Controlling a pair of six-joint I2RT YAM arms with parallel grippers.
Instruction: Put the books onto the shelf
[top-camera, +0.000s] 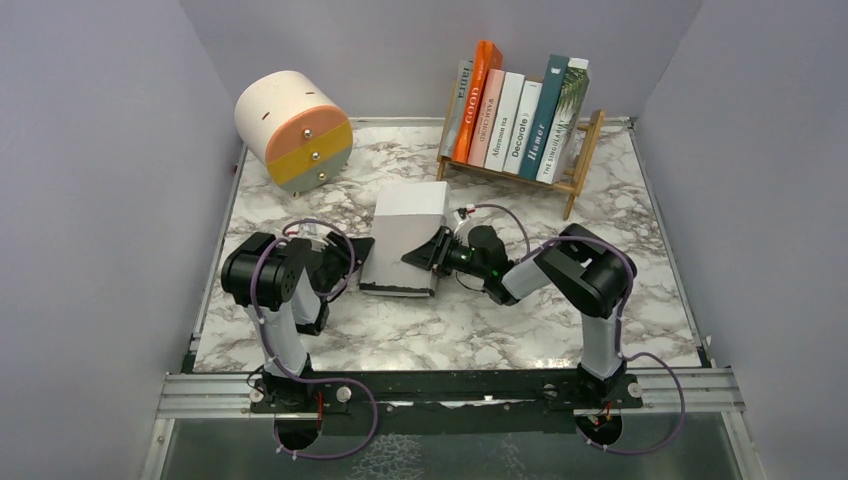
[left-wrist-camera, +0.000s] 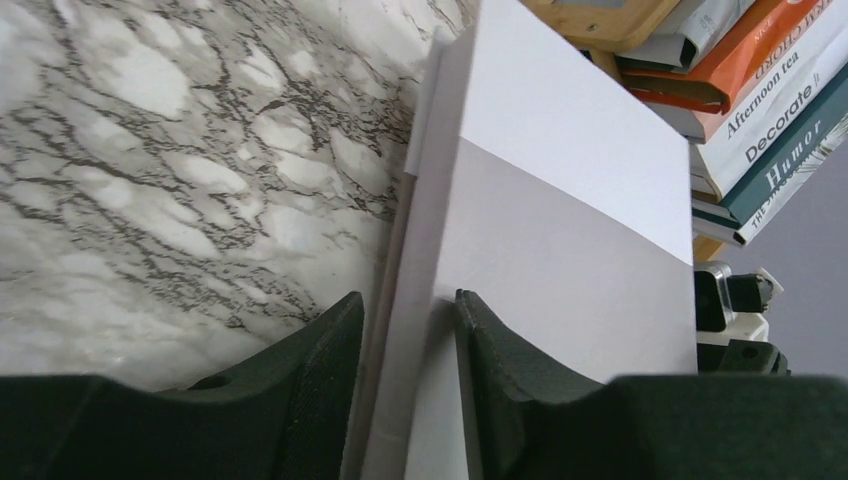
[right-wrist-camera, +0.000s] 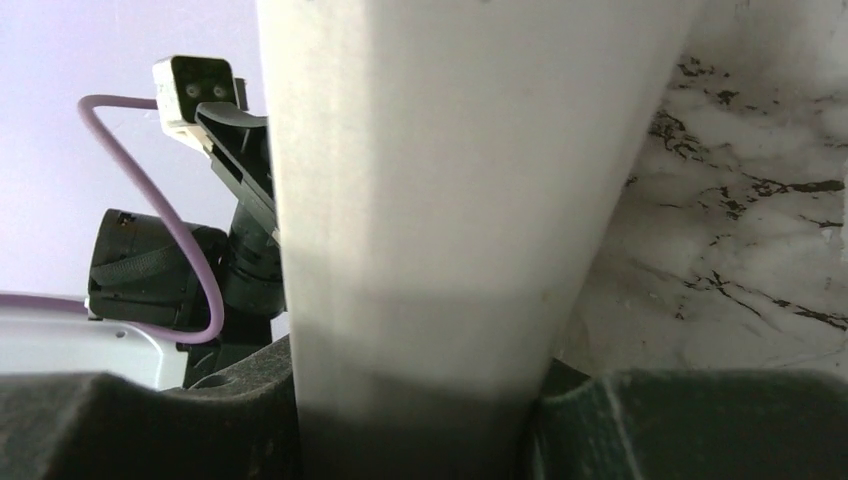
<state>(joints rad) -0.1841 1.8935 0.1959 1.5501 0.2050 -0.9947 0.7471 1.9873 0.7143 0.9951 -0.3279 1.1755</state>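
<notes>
Fingers of the right gripper (top-camera: 420, 257) are pinching the white book (top-camera: 408, 225) on the bench (top-camera: 480, 320); the left gripper's (top-camera: 358, 262) are narrowly straddling its opposite edge — grip unclear. Seven books (top-camera: 520, 115) are already standing on the shelf (top-camera: 585, 150) — one remaining.

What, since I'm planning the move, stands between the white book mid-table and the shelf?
Nothing visible does: bare table runs from the white book to the shelf. The round drawers sit off to the left. The shelf is nearly full of books, though.
</notes>
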